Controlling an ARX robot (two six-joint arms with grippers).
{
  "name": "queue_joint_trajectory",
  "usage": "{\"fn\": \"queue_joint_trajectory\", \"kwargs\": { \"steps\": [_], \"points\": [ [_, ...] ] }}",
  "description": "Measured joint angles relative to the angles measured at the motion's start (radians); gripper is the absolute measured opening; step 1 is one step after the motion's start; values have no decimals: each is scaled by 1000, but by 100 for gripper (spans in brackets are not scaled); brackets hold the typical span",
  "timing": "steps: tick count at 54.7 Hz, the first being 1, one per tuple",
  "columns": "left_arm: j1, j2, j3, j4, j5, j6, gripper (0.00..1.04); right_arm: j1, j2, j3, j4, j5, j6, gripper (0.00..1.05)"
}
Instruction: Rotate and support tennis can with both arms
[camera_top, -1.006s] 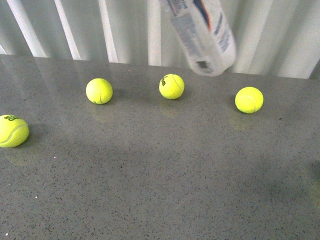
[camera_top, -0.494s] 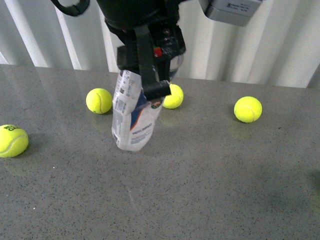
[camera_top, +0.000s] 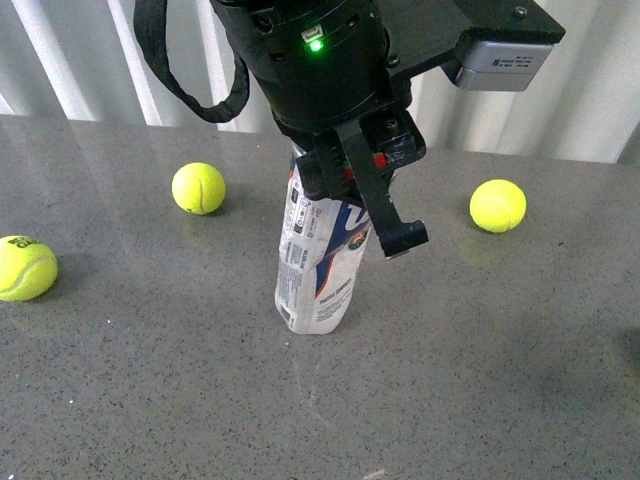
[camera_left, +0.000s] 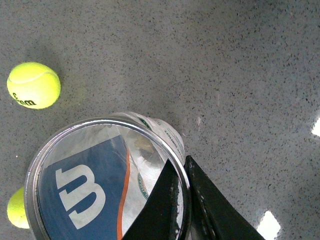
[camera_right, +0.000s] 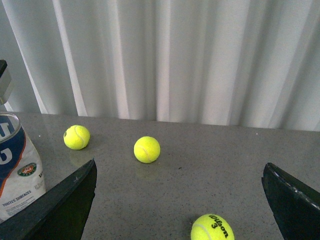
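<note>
Tennis can (camera_top: 320, 270): nearly upright, base down on the surface (camera_top: 480, 390), dead centre.
Inside it: mouth open, one jaw dipped in.
Left gripper (camera_left: 181, 167): jaws clamped on the can's metal rim (camera_left: 60, 131).
Right gripper (camera_right: 180, 165): jaws wide apart.
Tennis balls (camera_top: 198, 187): five, loose at 9, 10, 12, 2 and 3 o'clock from the can.

Pretty even soft light, faint shadows under the balls (camera_top: 198, 188), couple of white glare patches on the glossy table (camera_left: 240, 60) in the left wrist view, can (camera_left: 82, 175) plastic shiny with reflections.

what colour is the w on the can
White on blue, on the tennis can; left wrist view shows it best.
</note>
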Motion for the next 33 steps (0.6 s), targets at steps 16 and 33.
{"fn": "queue_joint_trajectory", "kwargs": {
  "steps": [16, 33],
  "points": [
    [-4, 16, -8, 14, 47, -101, 28, 0, 0, 0, 0, 0, 0, 98],
    [19, -8, 20, 3, 72, -171, 76, 0, 0, 0, 0, 0, 0, 98]
  ]
}}
